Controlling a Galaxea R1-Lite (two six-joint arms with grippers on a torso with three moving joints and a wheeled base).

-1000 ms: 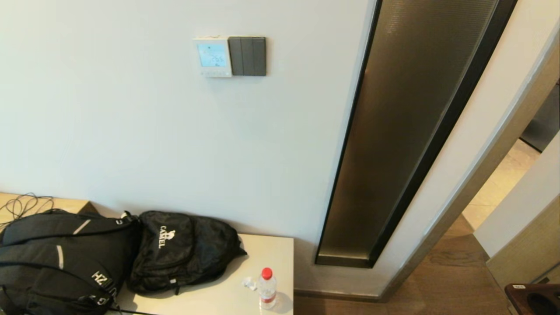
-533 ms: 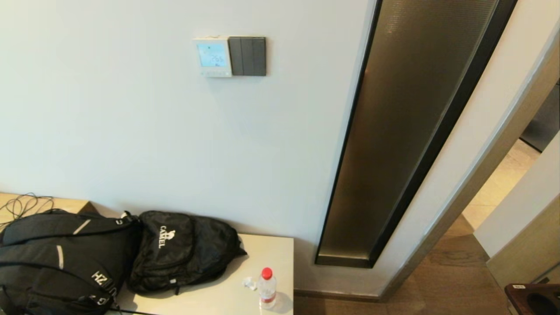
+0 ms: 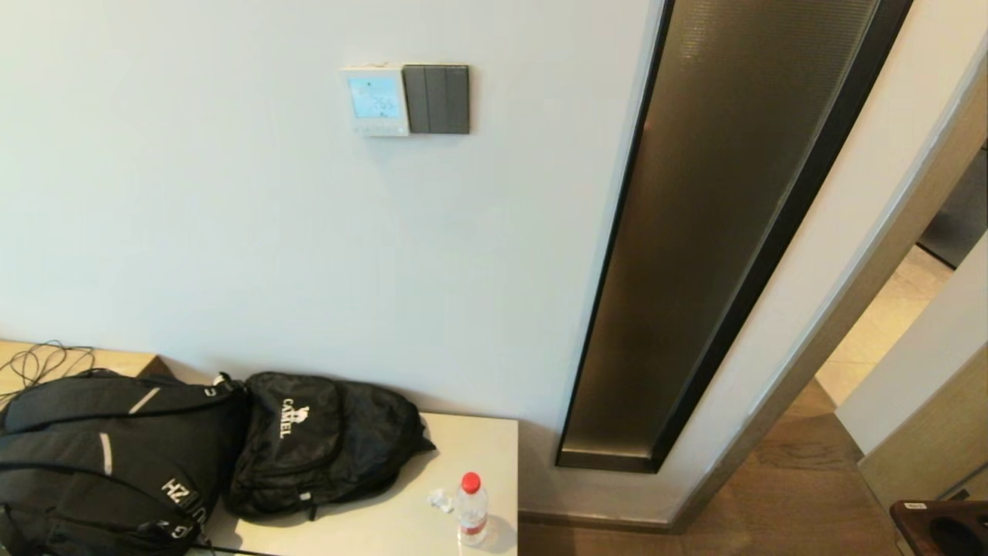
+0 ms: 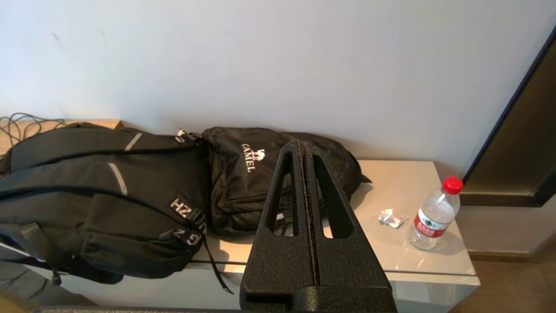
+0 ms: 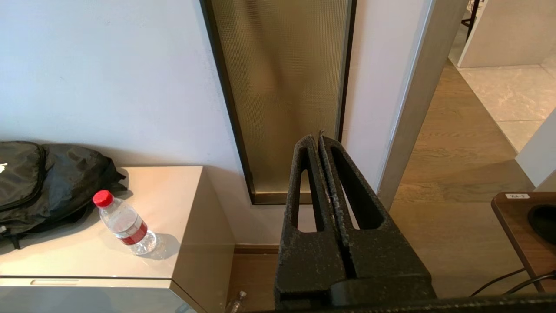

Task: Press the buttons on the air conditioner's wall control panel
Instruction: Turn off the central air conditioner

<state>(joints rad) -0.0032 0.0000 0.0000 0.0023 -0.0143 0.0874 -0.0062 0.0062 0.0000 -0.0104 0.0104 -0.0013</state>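
You are holding both arms low, away from the panel point(image 3: 375, 100): left gripper point(image 4: 302, 145) and right gripper point(image 5: 316, 140) are keeping their jaws clenched on nothing.

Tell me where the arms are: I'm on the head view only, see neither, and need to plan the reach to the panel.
Observer: The left gripper sits low, facing the bag marked CAMEL, jaws shut.
Operator: And the right one?
Observer: The right gripper faces the foot of the glass strip, jaws shut.
Operator: Does either wrist camera see the panel?
Observer: No, neither wrist view shows it.
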